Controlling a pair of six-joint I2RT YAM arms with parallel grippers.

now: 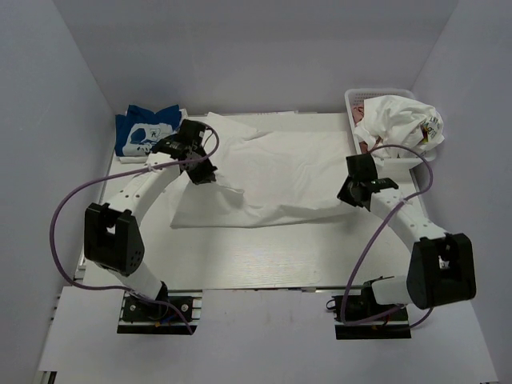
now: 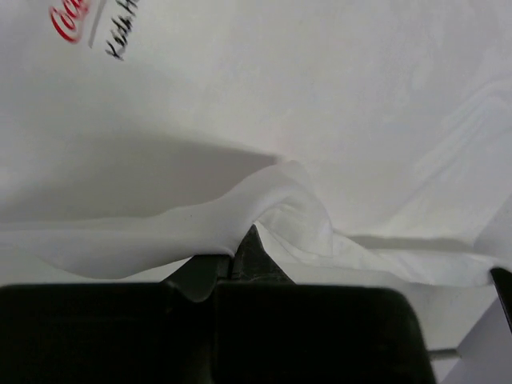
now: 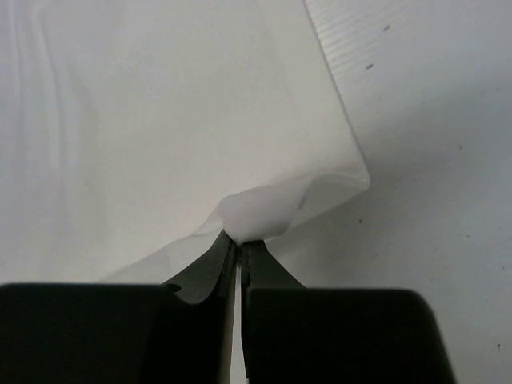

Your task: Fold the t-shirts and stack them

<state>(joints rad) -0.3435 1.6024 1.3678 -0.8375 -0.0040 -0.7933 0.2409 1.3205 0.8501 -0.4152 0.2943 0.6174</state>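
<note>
A white t-shirt lies spread across the middle of the table. My left gripper is shut on a raised fold of its left edge, also seen in the left wrist view. Red and black lettering shows on the cloth beyond it. My right gripper is shut on the shirt's near right corner, pinched into a small peak in the right wrist view. A blue t-shirt with white graphic lies folded at the back left.
A white lattice basket stands at the back right, holding a crumpled white shirt with a bit of pink cloth beside it. Grey walls close in the left, back and right sides.
</note>
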